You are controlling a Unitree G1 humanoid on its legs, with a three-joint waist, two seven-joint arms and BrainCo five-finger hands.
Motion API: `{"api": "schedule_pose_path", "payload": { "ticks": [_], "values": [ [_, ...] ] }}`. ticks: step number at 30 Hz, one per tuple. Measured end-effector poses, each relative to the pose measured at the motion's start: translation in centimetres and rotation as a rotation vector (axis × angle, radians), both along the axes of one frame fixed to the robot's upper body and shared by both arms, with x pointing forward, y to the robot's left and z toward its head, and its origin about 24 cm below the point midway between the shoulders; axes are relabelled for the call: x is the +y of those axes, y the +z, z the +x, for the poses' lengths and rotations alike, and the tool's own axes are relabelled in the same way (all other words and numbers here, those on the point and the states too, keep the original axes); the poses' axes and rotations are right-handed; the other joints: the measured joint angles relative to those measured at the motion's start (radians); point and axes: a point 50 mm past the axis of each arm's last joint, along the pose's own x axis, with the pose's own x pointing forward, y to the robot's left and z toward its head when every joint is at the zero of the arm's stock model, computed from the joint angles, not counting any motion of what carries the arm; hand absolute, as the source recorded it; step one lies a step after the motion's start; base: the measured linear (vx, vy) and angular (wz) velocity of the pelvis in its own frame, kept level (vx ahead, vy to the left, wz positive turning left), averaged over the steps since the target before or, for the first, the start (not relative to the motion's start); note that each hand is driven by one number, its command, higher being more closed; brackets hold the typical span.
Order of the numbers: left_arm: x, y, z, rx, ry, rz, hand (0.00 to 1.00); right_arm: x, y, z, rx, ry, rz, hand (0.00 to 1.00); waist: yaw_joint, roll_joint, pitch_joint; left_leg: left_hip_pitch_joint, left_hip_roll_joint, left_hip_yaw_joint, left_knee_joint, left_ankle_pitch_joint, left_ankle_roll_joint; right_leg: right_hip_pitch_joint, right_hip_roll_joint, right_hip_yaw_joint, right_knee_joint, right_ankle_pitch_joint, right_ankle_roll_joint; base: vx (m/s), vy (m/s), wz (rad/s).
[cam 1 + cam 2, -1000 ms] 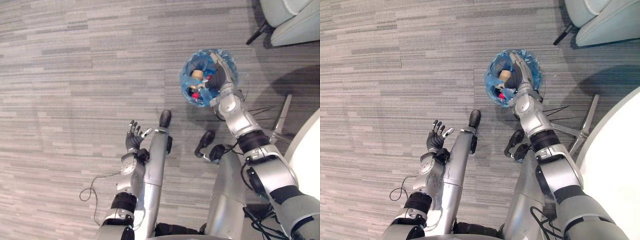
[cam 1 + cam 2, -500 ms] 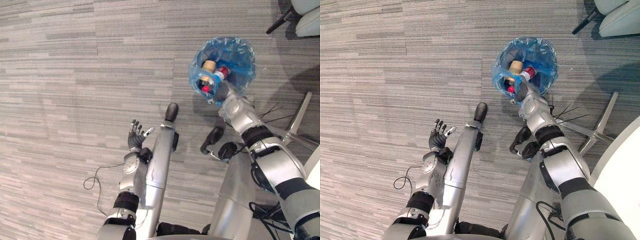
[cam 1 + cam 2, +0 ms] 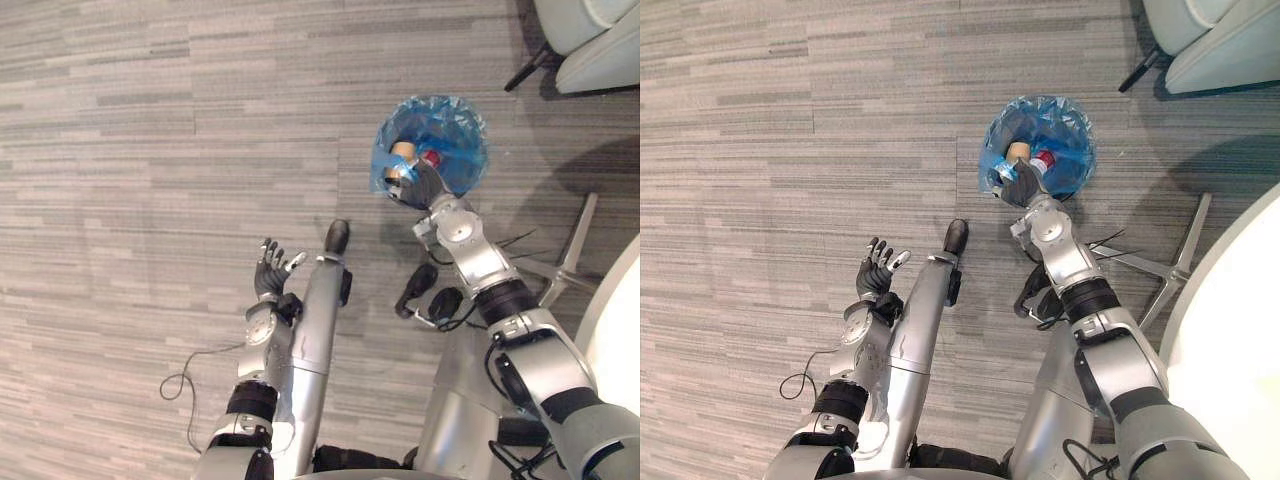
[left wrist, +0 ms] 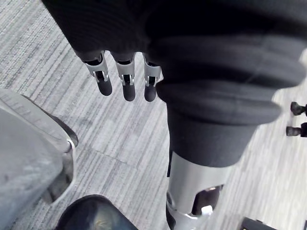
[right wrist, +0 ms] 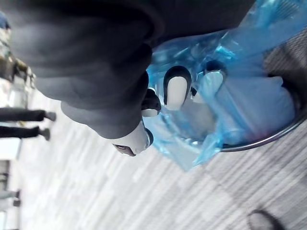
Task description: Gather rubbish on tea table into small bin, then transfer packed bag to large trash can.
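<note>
Change in the right hand: the right hand (image 3: 413, 184) is no longer reaching across the inside of the bin as it was a second ago; it is now sitting at the near rim.
Fingers, right: in the right wrist view the fingers (image 5: 176, 91) are curling into the film of the blue bag (image 3: 452, 148) and pinching it just above the metal rim of the small bin (image 5: 268, 141).
Fingers, left: the left hand (image 3: 268, 274) is hanging idle over the floor (image 3: 140, 150), with its fingers relaxed, spread and holding nothing.
Task's thing: the rubbish (image 3: 407, 153), a brown-capped container and something red, is lying inside the bag, which is still lining the bin on the floor.
Meaning: gathering seems finished; I judge the hand is starting to take hold of the bag's mouth for lifting out.
Camera: the whole picture is shifting between moments, so the bin itself is probably not moving.
Edges: the metal base legs (image 3: 578, 228) are lying just beside the bin; the armchair (image 3: 590, 45) is standing beyond it; the white worktop (image 3: 622, 320) is bordering the right arm.
Open room: wide bare floor is lying on the robot's left.
</note>
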Motion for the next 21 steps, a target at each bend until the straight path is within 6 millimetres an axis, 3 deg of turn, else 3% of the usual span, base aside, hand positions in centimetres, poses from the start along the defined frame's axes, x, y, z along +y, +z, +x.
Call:
{"api": "schedule_pose_path", "payload": {
  "ticks": [2,4,13,16,17,19,21],
  "values": [
    [0.4,-0.3,-0.3,0.012,0.004,0.009,0.00,1.1,-0.3,-0.6,0.007,0.048,0.068,1.00,-0.014,-0.011,0.000,0.062,0.002,0.001,-0.040,0.008,-0.002,0.060,0.002,-0.006,-0.035,0.007,-0.004,0.03,0.006,0.01],
    [1.0,-1.1,-1.1,0.032,-0.022,0.051,0.00,2.0,-2.0,-1.4,0.068,0.089,0.138,1.00,-0.015,-0.037,-0.001,0.176,0.015,0.003,-0.121,0.025,-0.002,0.168,0.019,-0.016,-0.114,0.028,-0.007,0.09,-0.023,-0.10],
    [2.6,-4.6,-4.8,0.164,-0.152,0.229,0.00,3.6,-4.9,-3.2,0.158,0.217,0.208,1.00,-0.023,-0.063,-0.009,0.550,0.036,-0.020,-0.515,0.143,-0.005,0.506,0.069,-0.066,-0.435,0.110,0.024,0.11,-0.017,0.03],
    [3.4,-5.9,-7.0,0.215,-0.172,0.258,0.00,4.6,-6.4,-4.4,0.206,0.269,0.216,1.00,-0.032,-0.075,-0.016,0.679,0.055,-0.012,-0.604,0.167,0.006,0.637,0.100,-0.070,-0.549,0.148,0.023,0.18,-0.001,-0.12],
    [3.6,-6.2,-7.5,0.228,-0.178,0.264,0.00,4.8,-6.6,-4.8,0.213,0.285,0.222,1.00,-0.037,-0.081,-0.026,0.697,0.058,-0.010,-0.616,0.167,0.006,0.656,0.105,-0.071,-0.568,0.151,0.026,0.17,0.006,-0.15],
    [4.2,-7.0,-9.3,0.274,-0.186,0.285,0.00,5.8,-7.2,-6.0,0.231,0.341,0.245,1.00,-0.044,-0.122,-0.102,0.738,0.069,0.005,-0.657,0.167,0.006,0.703,0.130,-0.062,-0.642,0.170,0.031,0.18,0.010,-0.21],
    [3.8,-6.8,-9.6,0.256,-0.211,0.290,0.00,6.0,-7.2,-6.6,0.230,0.368,0.275,1.00,-0.043,-0.139,-0.130,0.792,0.078,0.011,-0.684,0.166,0.007,0.765,0.144,-0.054,-0.698,0.187,0.035,0.17,0.013,-0.23]
  ]
}}
